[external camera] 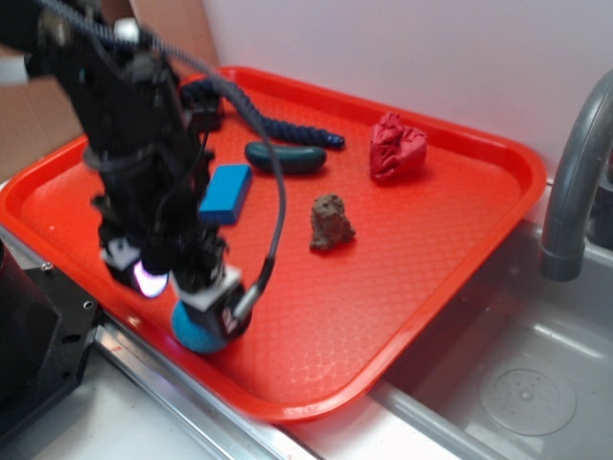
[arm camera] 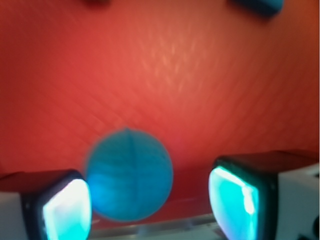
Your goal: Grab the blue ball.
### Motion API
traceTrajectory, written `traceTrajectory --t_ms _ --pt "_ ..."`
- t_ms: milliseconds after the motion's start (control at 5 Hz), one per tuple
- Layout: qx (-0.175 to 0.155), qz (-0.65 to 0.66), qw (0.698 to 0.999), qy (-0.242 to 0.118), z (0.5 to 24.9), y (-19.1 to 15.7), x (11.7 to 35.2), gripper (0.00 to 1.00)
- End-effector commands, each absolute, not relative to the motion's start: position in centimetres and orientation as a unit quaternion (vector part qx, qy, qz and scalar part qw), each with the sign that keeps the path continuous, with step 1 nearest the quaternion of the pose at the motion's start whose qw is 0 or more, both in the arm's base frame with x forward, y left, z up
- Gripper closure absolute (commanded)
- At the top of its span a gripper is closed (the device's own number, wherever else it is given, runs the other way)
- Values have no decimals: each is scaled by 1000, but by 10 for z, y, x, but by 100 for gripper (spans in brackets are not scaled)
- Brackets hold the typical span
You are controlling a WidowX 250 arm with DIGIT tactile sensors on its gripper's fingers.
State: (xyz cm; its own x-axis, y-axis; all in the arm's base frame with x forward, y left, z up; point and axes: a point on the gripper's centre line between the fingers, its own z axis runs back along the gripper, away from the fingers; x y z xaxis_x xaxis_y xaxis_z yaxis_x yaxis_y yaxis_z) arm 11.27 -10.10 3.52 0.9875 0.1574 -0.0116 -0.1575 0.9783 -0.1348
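Since the arm covers most of it in the exterior view, only the lower part of the blue ball [external camera: 194, 333] peeks out under the gripper [external camera: 182, 285], right by the near rim of the red tray [external camera: 402, 278]. The wrist view is blurry but clearer about the layout: the ball [arm camera: 130, 175] sits between the two glowing pads [arm camera: 67, 210], close up against the left one with a gap to the right one, so the gripper is spread apart around it and not clamped. Whether the left pad actually touches the ball, can't tell.

Counting what's on the tray: one ball, one blue block [external camera: 225, 193] partly tucked behind the arm, one dark green sausage-shaped thing [external camera: 285, 157] just past the block, one navy rope [external camera: 278, 125] along the far rim with its left end lost behind the arm, one crumpled red lump [external camera: 397, 147] toward the far right corner, and one brown lump [external camera: 330, 223] about mid-tray. Too fuzzy to say what the lumps are. Off the tray's right side a grey faucet [external camera: 575, 182] is cut off by the frame, above a sink [external camera: 517, 383].
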Motion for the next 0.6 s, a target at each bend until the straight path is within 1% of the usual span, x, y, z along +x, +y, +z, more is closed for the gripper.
traceTrajectory --t_ms 0,200,400 --pt "-104 6 994 -23 3 -127 136 0" --pt "-89 -8 996 -20 11 -143 146 100" --pt "-85 0 996 -22 35 -146 155 100"
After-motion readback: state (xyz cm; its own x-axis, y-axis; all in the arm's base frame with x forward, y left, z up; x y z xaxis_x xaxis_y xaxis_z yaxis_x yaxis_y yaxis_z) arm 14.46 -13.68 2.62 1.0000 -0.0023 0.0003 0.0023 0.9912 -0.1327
